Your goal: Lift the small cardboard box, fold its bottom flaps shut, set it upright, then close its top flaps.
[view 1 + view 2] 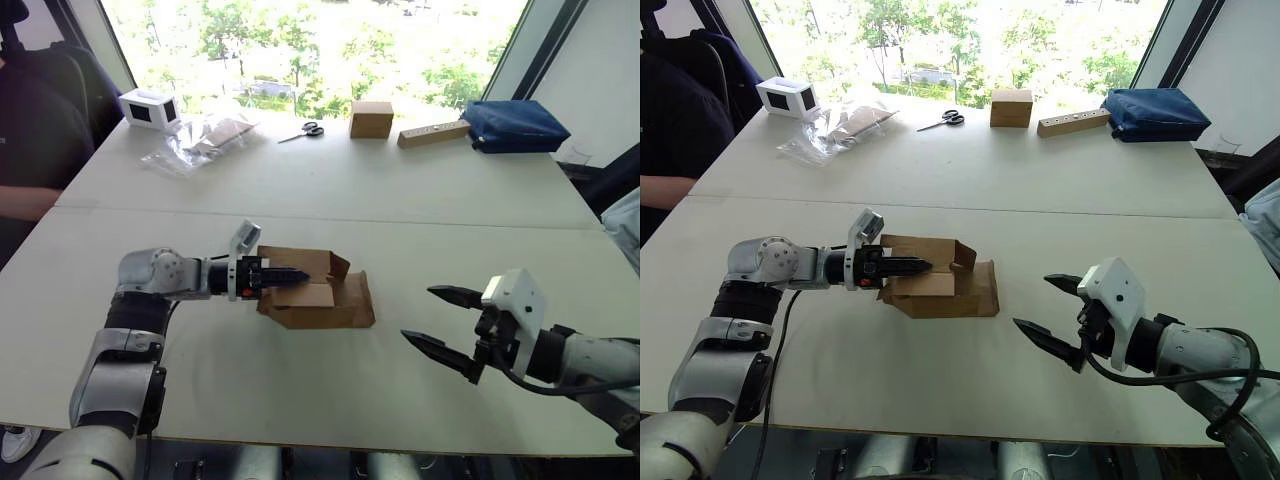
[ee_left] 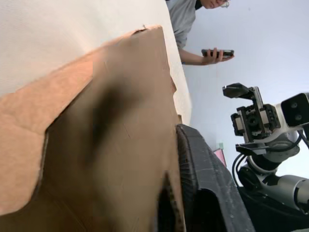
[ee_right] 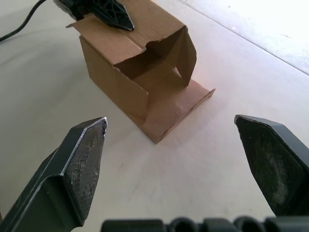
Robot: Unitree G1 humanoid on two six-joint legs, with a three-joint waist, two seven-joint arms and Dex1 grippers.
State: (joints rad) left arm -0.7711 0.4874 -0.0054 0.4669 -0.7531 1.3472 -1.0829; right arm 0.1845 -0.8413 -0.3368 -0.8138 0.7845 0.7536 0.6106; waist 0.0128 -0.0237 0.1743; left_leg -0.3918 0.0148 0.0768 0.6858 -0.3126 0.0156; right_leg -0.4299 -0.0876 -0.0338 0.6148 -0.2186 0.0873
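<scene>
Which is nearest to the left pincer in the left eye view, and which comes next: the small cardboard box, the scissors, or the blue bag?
From the left pincer:
1. The small cardboard box, in contact with it, mid-table.
2. The scissors, at the far edge near the window.
3. The blue bag, far right corner.

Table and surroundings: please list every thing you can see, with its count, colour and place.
small cardboard box: 1, brown, table centre, flaps open
cube-shaped box: 1, brown, far edge
scissors: 1, black handles, beside the cube-shaped box
wooden block: 1, tan, far edge
bag: 1, blue, far right
white box: 1, dark face, far left
plastic bags: clear, far left
person: 1, dark top, left
left gripper: black, on the small cardboard box
right gripper: black, open, right
</scene>
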